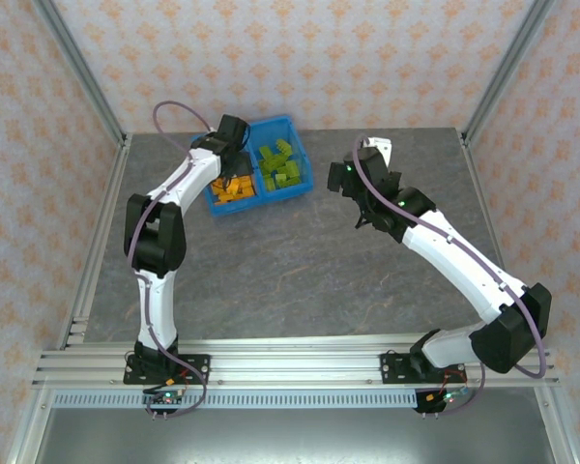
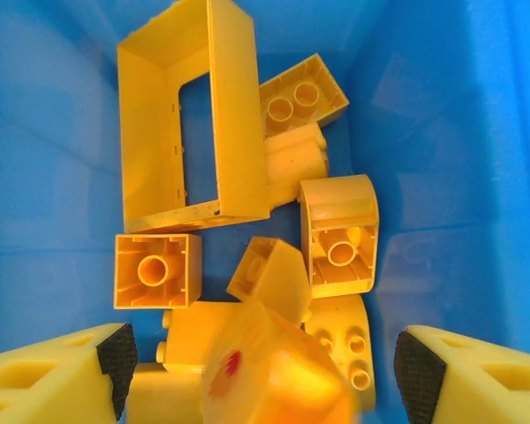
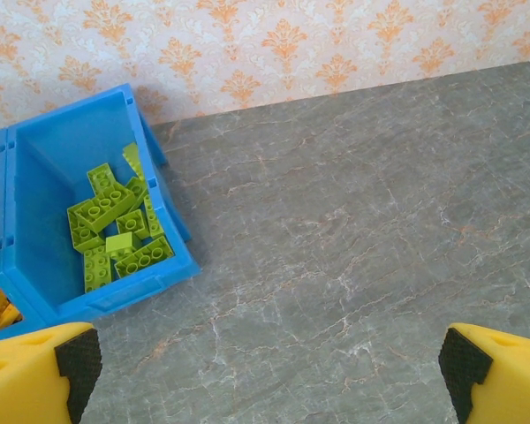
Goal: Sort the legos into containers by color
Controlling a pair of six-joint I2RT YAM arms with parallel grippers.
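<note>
The blue bin (image 1: 273,122) stands at the back of the table. Orange legos (image 1: 234,190) lie in its left compartment, green legos (image 1: 280,164) in its right one. My left gripper (image 1: 230,174) hangs inside the left compartment. In the left wrist view its jaws stand open (image 2: 263,375), and a blurred orange brick (image 2: 283,349) sits loose between the pads, touching neither, over several orange bricks (image 2: 336,234) on the blue floor (image 2: 442,132). My right gripper (image 1: 356,186) is open (image 3: 265,375) over bare table, right of the bin (image 3: 115,291) and the green legos (image 3: 115,230).
A large open orange frame piece (image 2: 190,115) lies among the orange bricks. The grey marbled table (image 1: 300,261) spreads in front of and beside the bin. Patterned walls with metal posts (image 1: 82,77) enclose the table on three sides.
</note>
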